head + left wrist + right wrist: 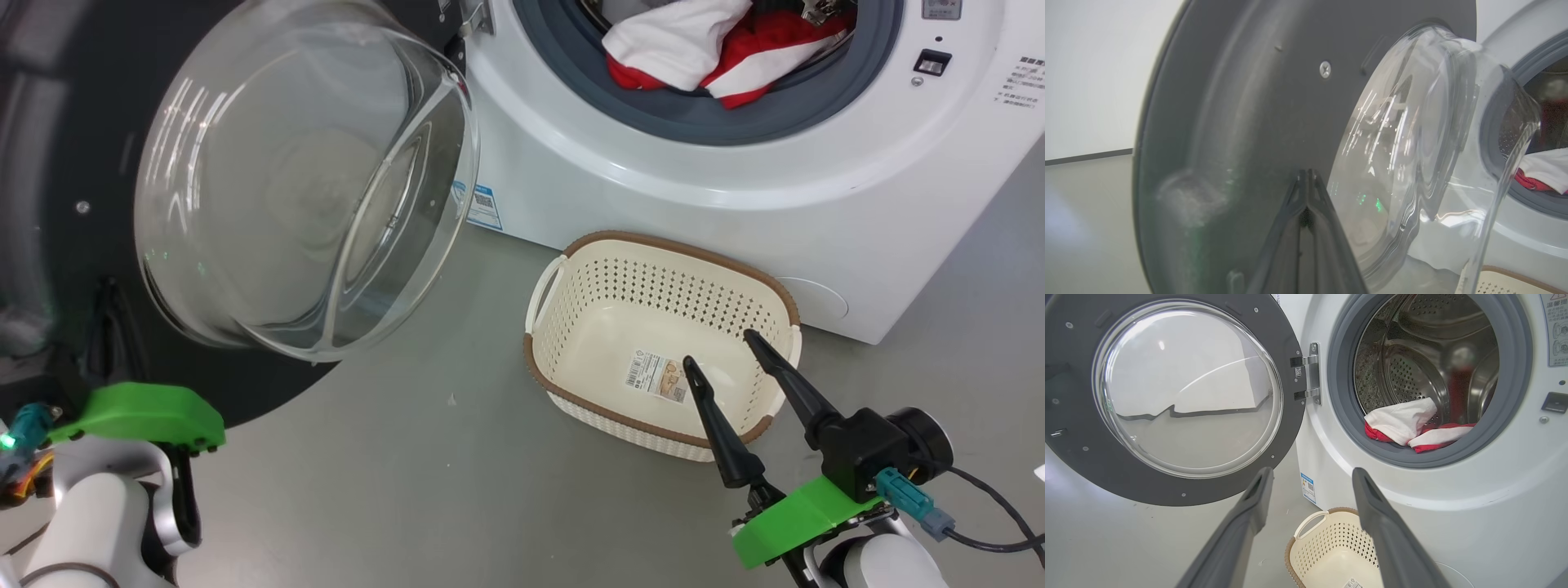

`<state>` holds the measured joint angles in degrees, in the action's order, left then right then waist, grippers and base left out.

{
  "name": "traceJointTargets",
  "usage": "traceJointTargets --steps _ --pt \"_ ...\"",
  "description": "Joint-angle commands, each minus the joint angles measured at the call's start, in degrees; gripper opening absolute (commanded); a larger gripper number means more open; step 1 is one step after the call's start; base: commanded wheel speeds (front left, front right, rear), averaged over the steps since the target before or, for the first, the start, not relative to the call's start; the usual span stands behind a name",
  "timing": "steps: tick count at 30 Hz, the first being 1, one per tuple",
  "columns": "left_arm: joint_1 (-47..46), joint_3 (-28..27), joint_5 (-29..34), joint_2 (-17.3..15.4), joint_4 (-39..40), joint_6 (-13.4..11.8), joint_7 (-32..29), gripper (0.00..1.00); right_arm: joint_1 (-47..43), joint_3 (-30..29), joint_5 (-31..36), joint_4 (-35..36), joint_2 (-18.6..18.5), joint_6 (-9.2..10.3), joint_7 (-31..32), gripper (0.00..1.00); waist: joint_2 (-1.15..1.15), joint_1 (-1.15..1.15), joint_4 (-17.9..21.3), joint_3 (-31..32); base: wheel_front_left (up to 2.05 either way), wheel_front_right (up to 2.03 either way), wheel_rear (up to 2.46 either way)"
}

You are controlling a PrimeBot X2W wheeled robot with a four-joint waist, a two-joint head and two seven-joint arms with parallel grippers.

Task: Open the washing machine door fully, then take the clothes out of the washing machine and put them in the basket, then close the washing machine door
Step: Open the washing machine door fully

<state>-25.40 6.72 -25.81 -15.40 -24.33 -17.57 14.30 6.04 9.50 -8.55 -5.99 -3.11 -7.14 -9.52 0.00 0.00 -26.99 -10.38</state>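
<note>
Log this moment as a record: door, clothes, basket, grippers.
door: round black-rimmed glass-bowl washing machine door, open
clothes: red and white fabric clothes, inside the drum
basket: cream perforated plastic basket, brown rim, no clothes in it, on floor
left gripper: shut, near door's inner rim
right gripper: open, empty, by basket

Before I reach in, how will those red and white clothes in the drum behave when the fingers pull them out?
Probably floppy: the clothes lie crumpled and draped over the grey seal. Likely light, but they may drag on that seal. A pinch may lift one piece only.
</note>
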Motion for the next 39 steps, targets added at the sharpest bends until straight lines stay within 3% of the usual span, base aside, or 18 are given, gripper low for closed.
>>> traceJointTargets --steps 1,14,39 --pt "-2.53 -3.53 -0.15 -2.91 -0.05 -0.18 0.57 0.00 0.36 1.01 0.88 1.85 0.24 -0.35 0.07 1.00 0.00 0.00 -0.01 -0.19 0.00 0.00 0.00" --pt "-3.82 -10.49 3.04 -1.34 -2.33 1.32 0.69 0.00 0.35 0.77 1.86 3.12 0.24 -0.35 1.28 1.00 0.00 0.00 0.62 -1.40 0.00 0.00 0.00" --pt "-5.96 -23.26 11.23 1.82 -7.46 8.31 0.70 0.00 1.14 1.03 1.96 3.49 0.24 -0.35 1.57 1.00 0.00 0.00 1.92 -2.30 0.00 0.00 0.00"
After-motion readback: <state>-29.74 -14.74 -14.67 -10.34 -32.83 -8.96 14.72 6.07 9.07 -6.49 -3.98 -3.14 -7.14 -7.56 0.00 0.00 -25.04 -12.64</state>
